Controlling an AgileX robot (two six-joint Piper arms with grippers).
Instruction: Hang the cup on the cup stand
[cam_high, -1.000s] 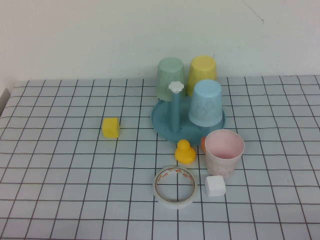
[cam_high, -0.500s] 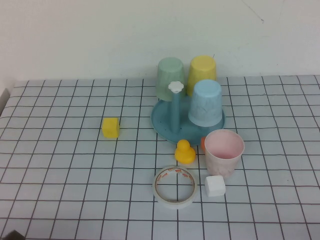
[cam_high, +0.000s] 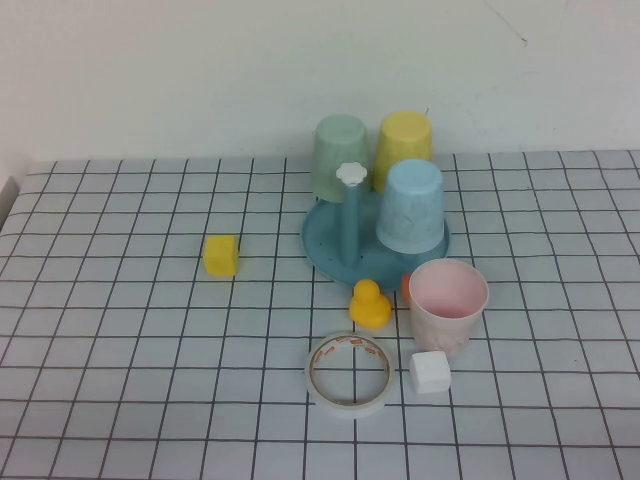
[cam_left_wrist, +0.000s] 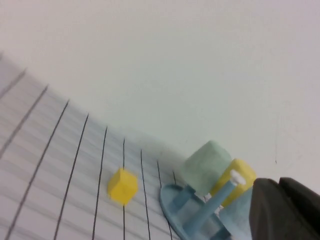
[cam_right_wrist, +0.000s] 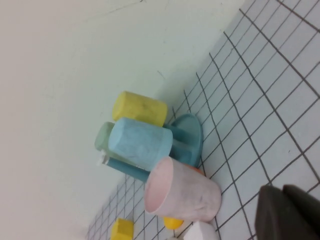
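On the gridded table (cam_high: 120, 400) in the high view, nothing among the objects has shifted since the earlier frames; only a small dark shape seen a moment ago at the near left corner has gone. The pink cup (cam_high: 449, 305) stands upright, mouth up, just near of the cup stand (cam_high: 345, 240), whose pegs carry a green cup (cam_high: 341, 152), a yellow cup (cam_high: 404, 145) and a blue cup (cam_high: 413, 205), all upside down. A rubber duck (cam_high: 370, 303) sits just left of the pink cup, a white cube (cam_high: 430, 372) just near of it, a tape roll (cam_high: 349, 373) to the near left, and a yellow cube (cam_high: 221, 254) well off to the left. The left and right stretches of the table lie open. Something orange behind the pink cup is mostly hidden. Neither arm shows here.

From the left wrist view, the left gripper (cam_left_wrist: 286, 210) is a dark bulk at the frame corner, facing the stand from a distance; its fingers cannot be made out.

From the right wrist view, the right gripper (cam_right_wrist: 290, 212) is likewise a cut-off dark corner, near the pink cup but apart from it.
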